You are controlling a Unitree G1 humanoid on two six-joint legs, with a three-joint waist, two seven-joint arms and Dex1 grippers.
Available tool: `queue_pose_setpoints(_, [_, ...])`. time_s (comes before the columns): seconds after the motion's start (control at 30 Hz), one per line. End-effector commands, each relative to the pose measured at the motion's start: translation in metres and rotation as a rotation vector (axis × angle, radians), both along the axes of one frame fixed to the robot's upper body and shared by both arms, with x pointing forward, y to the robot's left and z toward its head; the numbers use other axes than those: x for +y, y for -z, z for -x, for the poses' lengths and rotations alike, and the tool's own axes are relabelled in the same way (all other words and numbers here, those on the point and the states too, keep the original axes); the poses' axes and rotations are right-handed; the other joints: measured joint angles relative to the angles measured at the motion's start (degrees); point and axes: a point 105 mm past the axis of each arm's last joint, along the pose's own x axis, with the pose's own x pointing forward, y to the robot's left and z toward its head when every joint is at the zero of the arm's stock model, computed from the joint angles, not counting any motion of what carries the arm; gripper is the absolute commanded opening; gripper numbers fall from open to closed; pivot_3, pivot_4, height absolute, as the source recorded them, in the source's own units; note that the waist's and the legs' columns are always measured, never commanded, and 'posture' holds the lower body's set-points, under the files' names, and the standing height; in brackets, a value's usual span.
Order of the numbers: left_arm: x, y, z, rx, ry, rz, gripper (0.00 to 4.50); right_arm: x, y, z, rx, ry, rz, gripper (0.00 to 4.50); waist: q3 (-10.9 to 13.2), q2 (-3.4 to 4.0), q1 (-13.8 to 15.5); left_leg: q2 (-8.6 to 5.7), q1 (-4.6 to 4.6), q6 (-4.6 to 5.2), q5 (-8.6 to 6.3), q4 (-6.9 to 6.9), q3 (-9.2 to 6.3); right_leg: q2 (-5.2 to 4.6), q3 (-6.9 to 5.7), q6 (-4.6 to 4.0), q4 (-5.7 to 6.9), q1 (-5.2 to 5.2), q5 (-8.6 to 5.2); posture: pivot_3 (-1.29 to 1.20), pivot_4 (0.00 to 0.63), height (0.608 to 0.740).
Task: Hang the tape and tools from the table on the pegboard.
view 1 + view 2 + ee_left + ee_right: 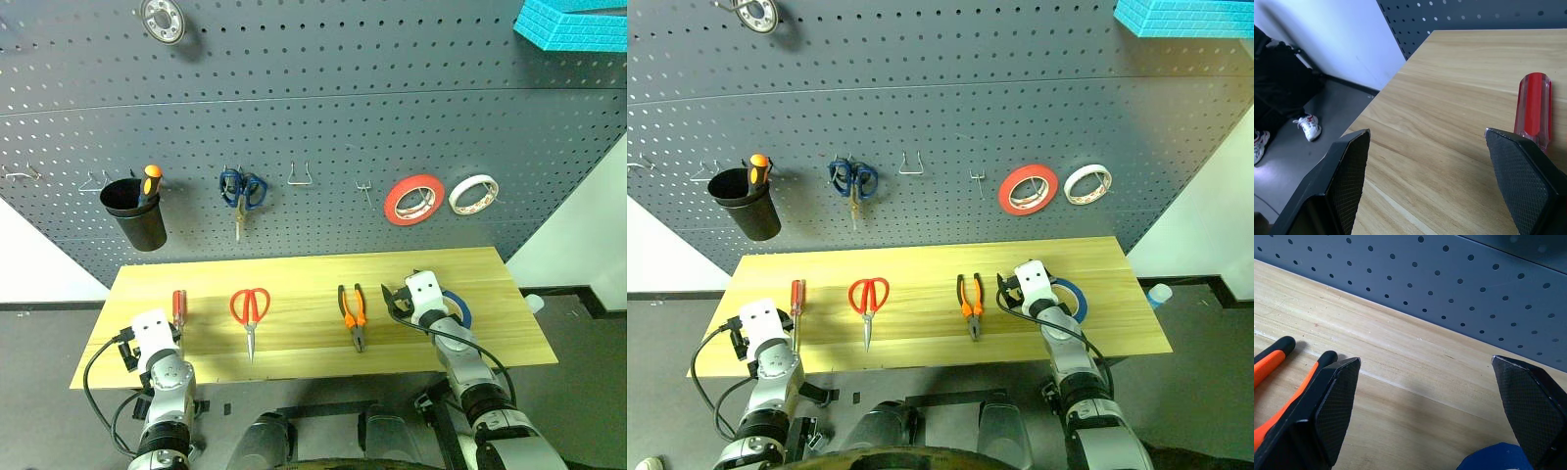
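The light wooden table (304, 277) stands against the dark grey pegboard (323, 108). From left to right it carries a red-handled screwdriver (179, 305), red-handled scissors (250, 311), orange-and-black pliers (353, 314) and the blue tape roll (458, 309). My left gripper (1425, 142) is open over the table's front left corner, with the screwdriver handle (1533, 108) just beyond its right finger. My right gripper (1425, 364) is open and empty above the table, between the pliers handles (1273, 367) and the blue tape (1493, 458), which it partly hides from the head views.
Hanging on the pegboard are a black cup (135, 213) holding an orange-handled screwdriver, blue scissors (241, 192), a red tape roll (412, 199) and a white tape roll (474, 194). Bare wire hooks (302, 176) lie between them. A teal box (573, 24) juts out at top right.
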Motion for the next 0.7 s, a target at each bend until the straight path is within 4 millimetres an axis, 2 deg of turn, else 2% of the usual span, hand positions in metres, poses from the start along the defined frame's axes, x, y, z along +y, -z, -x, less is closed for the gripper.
queue_pose_setpoints(0.03, [0.001,-0.011,-0.007,-0.039,0.019,-0.034,3.91,0.000,-0.010,-0.005,-0.040,-0.005,0.001,4.50,0.0,0.00,0.0,0.00,0.00,0.00,0.00,0.00,0.00,0.00,0.00,0.00,0.00,0.00,0.00,-0.02,0.049,0.732])
queue_pose_setpoints(0.37, [0.000,-0.013,-0.009,-0.042,0.030,-0.042,3.91,-0.001,-0.011,-0.006,-0.045,0.004,0.002,4.50,0.0,0.00,0.0,0.00,0.00,0.00,0.00,0.00,0.00,0.00,0.00,0.00,0.00,0.00,0.00,-0.03,0.050,0.732])
queue_pose_setpoints(0.43, [-0.001,-0.016,-0.013,-0.049,0.077,-0.049,3.91,-0.002,-0.013,-0.006,-0.050,-0.009,0.009,4.50,0.0,0.00,0.0,0.00,0.00,0.00,0.00,0.00,0.00,0.00,0.00,0.00,0.00,0.00,0.00,-0.03,0.050,0.732])
queue_pose_setpoints(0.57, [-0.012,-0.025,-0.029,-0.097,0.297,-0.005,3.91,-0.002,-0.024,0.000,-0.090,-0.123,0.052,4.50,0.0,0.00,0.0,0.00,0.00,0.00,0.00,0.00,0.02,0.00,0.00,0.00,0.00,0.00,0.00,-0.03,0.055,0.732])
queue_pose_setpoints(0.63, [-0.024,-0.032,-0.034,-0.107,0.502,-0.012,3.91,-0.005,-0.031,0.005,-0.100,-0.201,0.051,4.50,0.0,0.02,-0.1,0.00,-0.02,0.00,0.00,0.00,0.04,0.00,0.00,-0.01,-0.02,-0.01,-0.01,-0.03,0.057,0.732])
queue_pose_setpoints(0.7, [-0.035,-0.031,-0.029,-0.078,0.696,-0.024,3.91,-0.006,-0.035,0.015,-0.088,-0.303,0.057,4.50,0.0,0.04,-0.2,0.00,-0.04,0.00,0.00,-0.03,0.07,-0.01,0.00,-0.01,-0.05,-0.03,-0.01,-0.03,0.061,0.732])
